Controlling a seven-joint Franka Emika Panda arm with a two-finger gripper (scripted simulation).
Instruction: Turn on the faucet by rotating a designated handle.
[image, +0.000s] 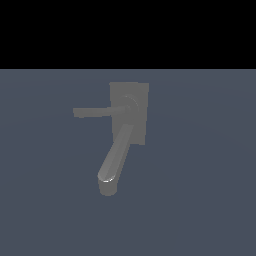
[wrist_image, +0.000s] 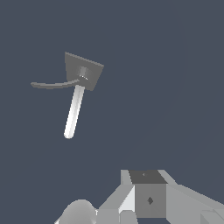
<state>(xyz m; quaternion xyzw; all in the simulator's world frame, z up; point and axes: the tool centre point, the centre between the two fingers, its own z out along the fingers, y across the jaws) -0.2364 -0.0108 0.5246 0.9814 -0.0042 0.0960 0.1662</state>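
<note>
A plain blue-grey floor carries the faucet, its handle pointing toward the exterior view's left. The gripper sits well apart; its jaws' state cannot be told.

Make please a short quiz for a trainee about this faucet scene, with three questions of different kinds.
1. True or false: in the exterior view the gripper is touching the handle.
2. Multiple choice: from the hub, the handle in the exterior view points toward A) that view's left, B) that view's right, C) straight down.
3. Fill in: the thick rounded part of the faucet that slopes downward is the ____.

Key: 1 false, no gripper appears there, only part of the arm in the wrist view; 2 A; 3 spout.
</note>
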